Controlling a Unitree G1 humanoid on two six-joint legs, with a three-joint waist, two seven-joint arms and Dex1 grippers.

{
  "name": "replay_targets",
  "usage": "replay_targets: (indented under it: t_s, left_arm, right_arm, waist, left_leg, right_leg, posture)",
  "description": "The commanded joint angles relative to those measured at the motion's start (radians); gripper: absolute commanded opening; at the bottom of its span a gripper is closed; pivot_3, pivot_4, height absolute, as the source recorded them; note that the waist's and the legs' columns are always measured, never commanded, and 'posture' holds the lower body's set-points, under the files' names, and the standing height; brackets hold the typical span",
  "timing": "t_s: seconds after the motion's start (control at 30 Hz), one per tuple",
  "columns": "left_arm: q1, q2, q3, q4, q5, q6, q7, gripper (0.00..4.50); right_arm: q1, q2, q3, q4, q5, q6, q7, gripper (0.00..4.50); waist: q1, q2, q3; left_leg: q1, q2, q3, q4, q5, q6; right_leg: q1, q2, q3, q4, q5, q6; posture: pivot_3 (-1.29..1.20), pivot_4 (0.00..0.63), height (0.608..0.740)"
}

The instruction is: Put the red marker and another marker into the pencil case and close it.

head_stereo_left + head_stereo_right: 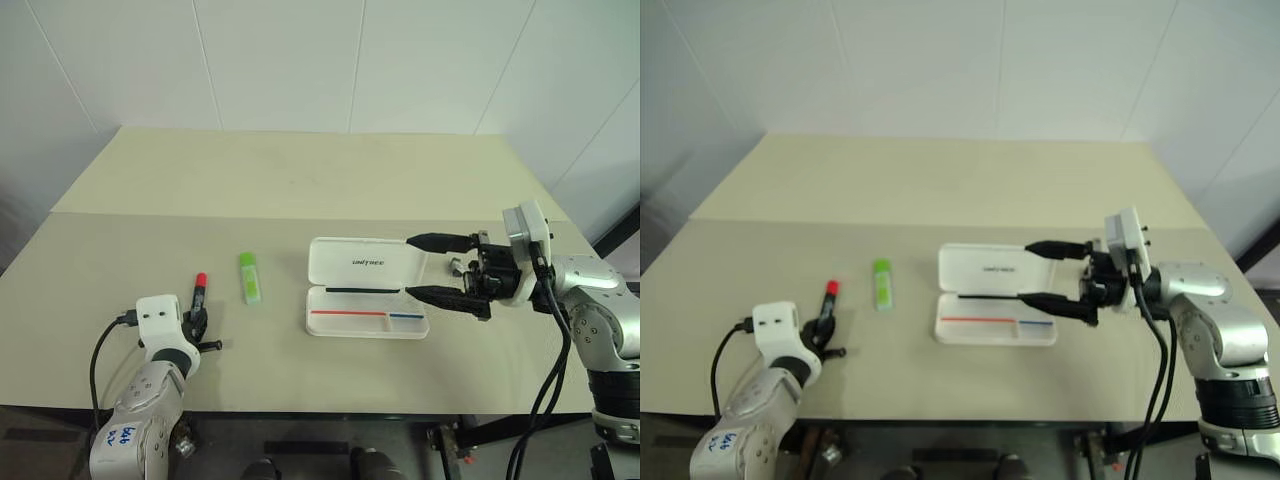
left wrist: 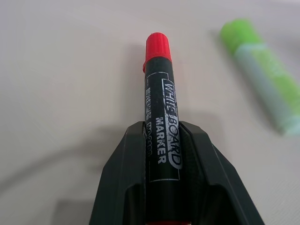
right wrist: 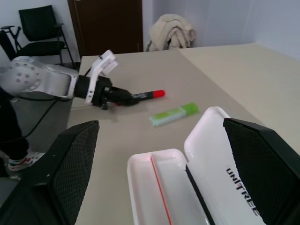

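Fingers of left gripper (image 1: 196, 325) clamped on red marker (image 1: 199, 291), lower left of frame, near worktop (image 1: 300, 180) front edge. Green highlighter (image 1: 249, 277) just right, apart. Pencil case (image 1: 366, 287) open at centre; right gripper (image 1: 436, 267) spread wide beside its right edge. Bare worktop beyond.

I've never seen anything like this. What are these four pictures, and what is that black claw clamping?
It is a two-armed robot at a table. Two pictures come from cameras in its head, looking down over both arms. The other two come from a camera on each wrist, looking along that arm's two black fingers. The left gripper is closed on the red marker. A green highlighter lies beside it on the table. The right gripper is open, hovering beside the white pencil case, whose lid lies open.
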Motion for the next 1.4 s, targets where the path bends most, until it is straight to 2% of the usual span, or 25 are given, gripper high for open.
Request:
replay_targets:
  t_s: [0.03, 0.23, 0.43, 0.57, 0.7, 0.87, 1.03, 1.27, 1.4]
  left_arm:
    - [-0.019, 0.036, 0.011, 0.009, -0.026, -0.094, -0.077, 0.66]
    - [-0.053, 0.135, 0.028, 0.061, -0.092, -0.198, -0.260, 0.66]
    - [-0.110, 0.319, 0.021, 0.128, -0.169, -0.293, -0.533, 0.66]
    - [-0.137, 0.434, -0.020, 0.173, -0.170, -0.371, -0.708, 0.66]
    - [-0.154, 0.508, -0.057, 0.202, -0.199, -0.437, -0.883, 0.66]
    - [-0.196, 0.528, -0.076, 0.228, -0.260, -0.457, -1.006, 0.66]
    - [-0.268, 0.540, -0.161, 0.256, -0.228, -0.487, -1.091, 0.66]
    - [-0.468, 0.468, -0.338, 0.423, -0.101, -0.581, -1.110, 0.66]
    - [-0.564, 0.390, -0.416, 0.528, -0.052, -0.624, -1.112, 0.66]
  right_arm:
    - [-0.008, -0.022, -0.021, -0.029, 0.030, 0.000, 0.024, 4.50]
    - [0.014, -0.010, -0.021, -0.022, 0.009, -0.035, 0.022, 4.50]
    - [0.043, -0.018, -0.032, 0.061, -0.063, -0.130, 0.018, 4.50]
    - [0.079, -0.044, -0.040, 0.127, -0.118, -0.206, 0.044, 4.50]
    - [0.113, -0.067, -0.059, 0.175, -0.137, -0.241, 0.047, 4.50]
    - [0.161, -0.093, -0.088, 0.193, -0.144, -0.265, 0.041, 4.50]
    - [0.197, -0.110, -0.120, 0.203, -0.150, -0.280, 0.025, 4.50]
    - [0.255, -0.106, -0.153, 0.133, -0.137, -0.267, -0.018, 4.50]
    - [0.293, -0.097, -0.168, 0.072, -0.125, -0.250, -0.052, 4.50]
  waist:
    - [0.001, 0.000, 0.000]
    - [0.001, 0.000, 0.000]
    - [0.000, 0.000, 0.000]
    - [0.001, 0.000, 0.000]
    - [0.001, 0.001, 0.000]
    - [-0.002, 0.001, 0.001]
    - [0.000, 0.001, 0.001]
    - [0.004, 0.001, 0.001]
    - [0.001, 0.001, 0.001]
  left_leg:
    - [0.000, 0.000, 0.000, 0.000, 0.000, 0.000]
    - [0.000, 0.001, 0.000, -0.004, 0.000, 0.000]
    - [0.000, 0.001, 0.001, -0.005, 0.000, 0.000]
    - [0.000, 0.001, 0.001, -0.006, 0.000, 0.000]
    - [0.000, 0.001, 0.001, -0.010, 0.000, 0.000]
    - [0.001, 0.002, 0.001, -0.011, 0.000, 0.000]
    - [0.001, 0.001, 0.001, -0.010, 0.000, 0.000]
    - [0.001, 0.001, 0.001, -0.009, 0.001, 0.000]
    - [0.001, 0.001, 0.001, -0.009, 0.001, 0.000]
  right_leg:
    - [0.000, 0.000, 0.000, 0.000, 0.000, 0.000]
    - [-0.002, 0.000, 0.000, -0.001, 0.000, -0.001]
    - [-0.002, 0.000, -0.001, -0.001, -0.001, -0.001]
    - [-0.002, -0.001, 0.000, -0.001, -0.001, -0.001]
    - [-0.003, -0.001, 0.000, -0.001, -0.002, -0.002]
    - [-0.004, -0.001, -0.001, 0.000, -0.001, -0.001]
    - [-0.004, -0.001, 0.000, 0.001, -0.001, 0.000]
    - [-0.004, -0.001, 0.000, 0.002, 0.000, 0.003]
    - [-0.004, 0.000, -0.001, 0.003, 0.006, 0.014]
  posture:
    - [0.00, 0.150, 0.740]
    - [0.00, 0.150, 0.740]
    - [0.00, 0.150, 0.740]
    - [0.00, 0.150, 0.740]
    - [0.00, 0.150, 0.740]
    - [0.00, 0.150, 0.740]
    - [0.00, 0.150, 0.740]
    - [0.00, 0.150, 0.740]
    - [0.00, 0.150, 0.740]
